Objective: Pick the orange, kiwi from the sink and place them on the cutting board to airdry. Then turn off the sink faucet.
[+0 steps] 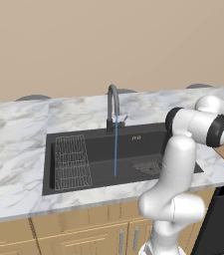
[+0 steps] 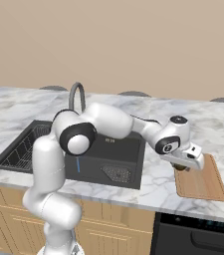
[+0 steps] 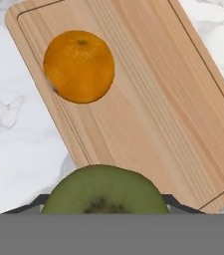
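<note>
Left of your scene, the sink (image 1: 103, 149) sits sunk in the marble counter (image 1: 14, 144), with a wire rack (image 1: 71, 162) at its left end and a mesh drain plate (image 1: 147, 167) toward the right. The sink faucet (image 1: 113, 107) stands at the back rim, and a thin blue stream (image 1: 116, 147) falls from its spout into the basin.

Moving right, your arm reaches across the sink's right edge, out over the cutting board (image 2: 201, 179), which lies flat on the counter just right of the basin.

In the hand view, the orange (image 3: 79, 66) rests on the board (image 3: 148, 99) near one corner, close to the board's edge. The kiwi (image 3: 106, 191) sits between the fingertips of your gripper (image 3: 103, 201), above the board and apart from the orange. The jaws stand partly spread with the kiwi filling the gap between them, so you have it clamped. In the right base view the gripper (image 2: 182, 166) hangs over the board's far-left end, a dark bit of the kiwi (image 2: 181, 168) showing below it.
</note>
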### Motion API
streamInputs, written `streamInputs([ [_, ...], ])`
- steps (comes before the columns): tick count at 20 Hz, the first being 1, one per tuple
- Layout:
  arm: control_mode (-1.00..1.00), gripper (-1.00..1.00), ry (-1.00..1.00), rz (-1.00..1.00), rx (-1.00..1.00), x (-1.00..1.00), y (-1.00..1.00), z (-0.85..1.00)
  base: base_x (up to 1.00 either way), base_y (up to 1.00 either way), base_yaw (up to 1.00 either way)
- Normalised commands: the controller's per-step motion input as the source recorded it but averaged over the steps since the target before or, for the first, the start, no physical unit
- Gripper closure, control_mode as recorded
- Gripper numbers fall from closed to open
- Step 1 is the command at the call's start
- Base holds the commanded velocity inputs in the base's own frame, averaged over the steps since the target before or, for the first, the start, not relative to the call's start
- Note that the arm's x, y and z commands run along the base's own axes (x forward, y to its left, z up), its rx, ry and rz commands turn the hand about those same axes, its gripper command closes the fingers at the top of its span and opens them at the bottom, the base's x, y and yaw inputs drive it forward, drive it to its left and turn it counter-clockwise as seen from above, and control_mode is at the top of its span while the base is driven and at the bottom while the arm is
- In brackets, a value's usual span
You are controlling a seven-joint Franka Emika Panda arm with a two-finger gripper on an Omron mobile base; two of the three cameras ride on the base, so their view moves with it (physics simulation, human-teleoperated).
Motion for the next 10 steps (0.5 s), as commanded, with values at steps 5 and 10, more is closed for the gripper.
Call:
streamInputs([
  [5,-1.00,1.00,0.00,0.00,0.00,0.00,-0.13,-0.12,0.00,0.00,0.00],
  [10,-1.00,1.00,0.00,0.00,0.00,0.00,-0.09,-0.15,0.00,0.00,0.00],
])
